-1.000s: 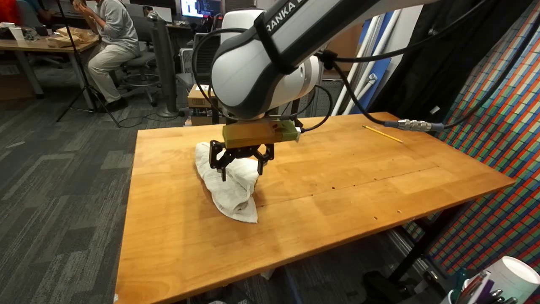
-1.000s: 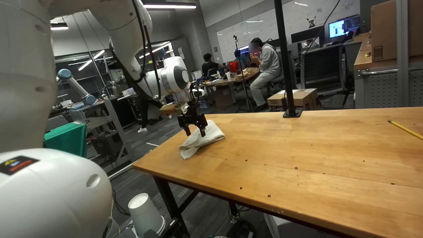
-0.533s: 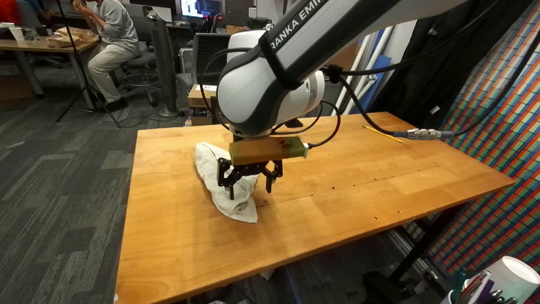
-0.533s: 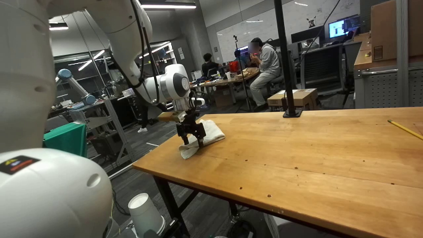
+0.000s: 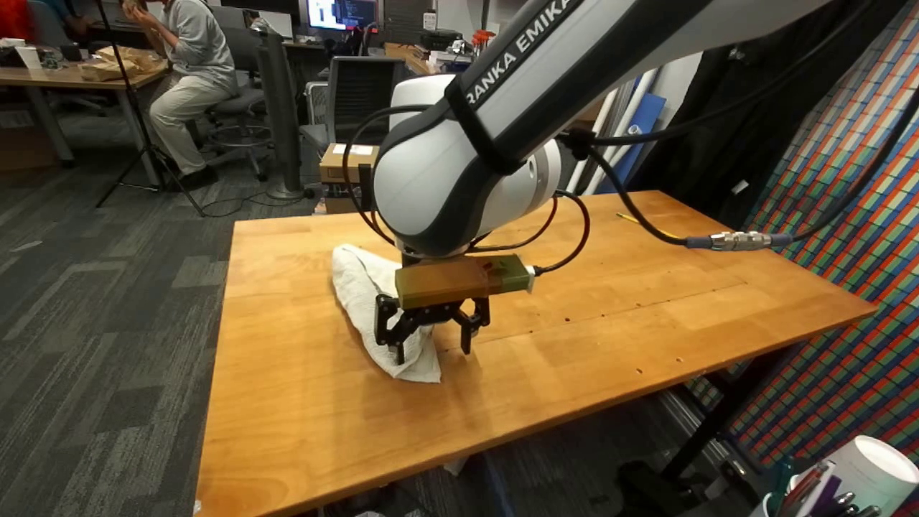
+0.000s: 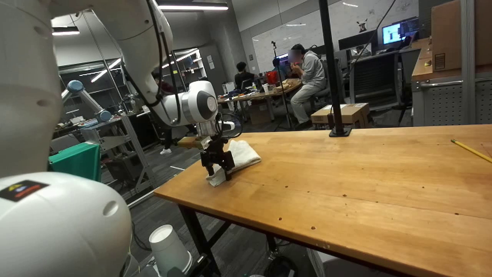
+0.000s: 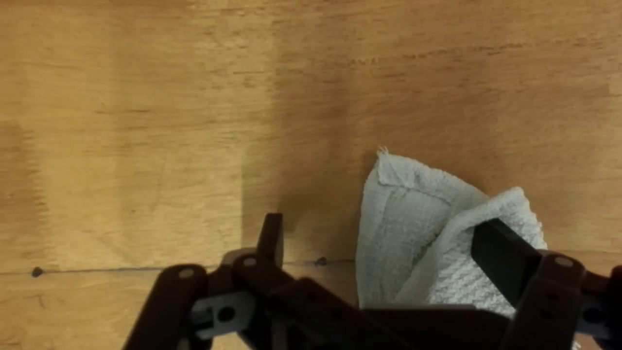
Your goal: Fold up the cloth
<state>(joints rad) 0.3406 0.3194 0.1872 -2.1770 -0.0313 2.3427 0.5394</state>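
Note:
A white cloth lies bunched and partly folded over itself near one end of the wooden table. It shows in both exterior views (image 5: 357, 291) (image 6: 245, 154) and in the wrist view (image 7: 393, 243). My gripper (image 5: 433, 352) is open and low over the narrow end of the cloth, and it also shows in an exterior view (image 6: 220, 174). In the wrist view (image 7: 379, 228) one finger is against the cloth's raised fold. The other finger is over bare wood beside the cloth. The cloth's corner lies flat between the fingers. The gripper's linkages hide part of the cloth.
The wooden table (image 5: 574, 316) has an edge near the cloth's end. A yellow pencil (image 6: 471, 150) lies far along the tabletop. A black post (image 6: 340, 130) stands at the table's edge. The arm's cable (image 5: 632, 201) hangs over the table.
My open gripper has come down and moved along the cloth toward its narrow end. The cloth's end has shifted slightly, and its fold looks pressed by a finger.

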